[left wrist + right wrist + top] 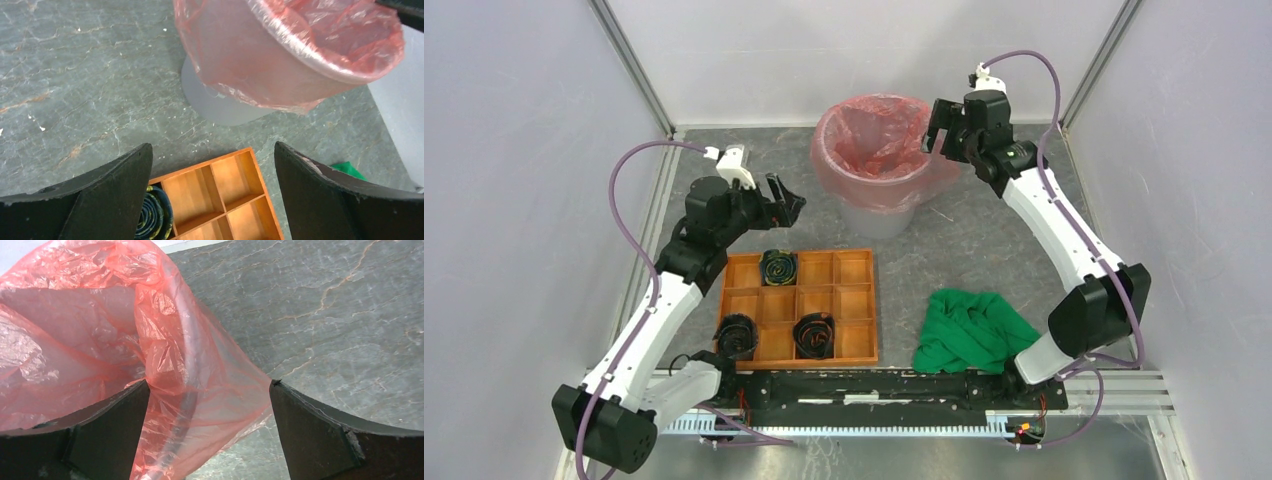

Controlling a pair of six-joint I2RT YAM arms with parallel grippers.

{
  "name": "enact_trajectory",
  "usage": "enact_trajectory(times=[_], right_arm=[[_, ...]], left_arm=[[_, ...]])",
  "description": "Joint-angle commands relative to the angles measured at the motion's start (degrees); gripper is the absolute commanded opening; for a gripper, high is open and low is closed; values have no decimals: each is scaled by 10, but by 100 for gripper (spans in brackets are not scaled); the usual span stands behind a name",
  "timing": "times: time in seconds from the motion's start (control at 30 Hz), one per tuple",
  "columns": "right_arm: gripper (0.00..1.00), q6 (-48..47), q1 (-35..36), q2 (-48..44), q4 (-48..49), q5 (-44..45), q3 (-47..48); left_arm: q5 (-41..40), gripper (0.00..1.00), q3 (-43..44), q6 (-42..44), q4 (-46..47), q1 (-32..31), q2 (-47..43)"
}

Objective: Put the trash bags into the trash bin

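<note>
Trash bag (75,330) lines the bin (879,222); right fingers (320,440) gape astride its rim, left fingers (100,200) gape empty.

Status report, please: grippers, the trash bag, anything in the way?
Left gripper open, empty, left of grey bin. Right gripper open, astride the bin's right rim. Red bag lines the bin, folded over rim. Wooden tray, green cloth clear of it.

1. The bench (984,250) is a dark grey slab with pale marble veins.
2. A light grey trash bin (879,215) stands upright near its far edge.
3. An orange wooden tray (864,300) lies flat, front left.
4. A crumpled green cloth (969,330) lies right of the tray, apart from it.
</note>
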Motion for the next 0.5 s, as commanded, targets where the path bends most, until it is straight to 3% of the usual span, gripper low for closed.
enact_trajectory(times=[0.0,0.1,0.23,0.47], right_arm=[[98,61,-1,8,34,-1,-4],[94,72,0,9,52,-1,-17],[73,88,1,15,63,-12,-32],[47,154,1,-29,129,-10,-107]], left_arm=[[-21,97,-15,49,8,-7,-18],[-24,97,-17,54,7,-13,-20],[-26,97,-19,56,6,-17,-19],[-27,97,-22,55,7,-17,-20]])
